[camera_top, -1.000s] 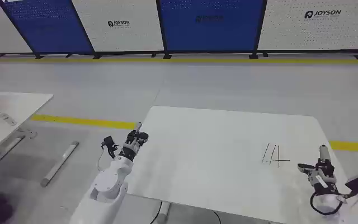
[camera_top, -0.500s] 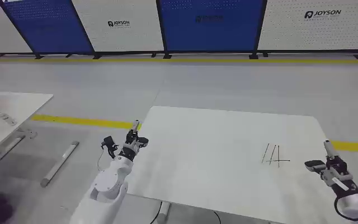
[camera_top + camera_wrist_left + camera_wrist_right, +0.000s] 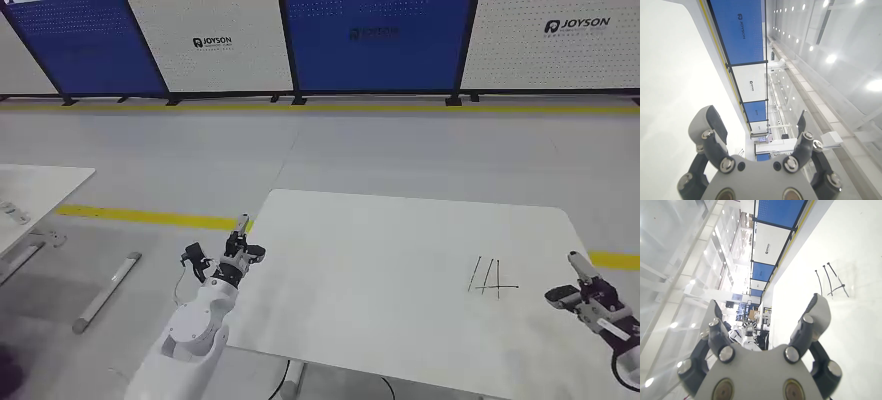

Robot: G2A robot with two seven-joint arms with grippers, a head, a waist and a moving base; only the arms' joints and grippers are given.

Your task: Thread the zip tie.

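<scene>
Several thin black zip ties lie loose on the white table, towards its right side. In the right wrist view the zip ties lie a short way beyond my right gripper, one crossing the others. My right gripper hangs open and empty at the table's right edge, just right of the ties. My left gripper hovers at the table's left edge, far from the ties. In the left wrist view my left gripper is open with nothing between its fingers, and the zip ties look tiny in the distance.
The table's left and right edges lie close under the two grippers. Blue and white partition panels stand behind a yellow floor line. Another white table and a grey bar on the floor are off to the left.
My right gripper has risen a little and turned. The left gripper has barely moved.
</scene>
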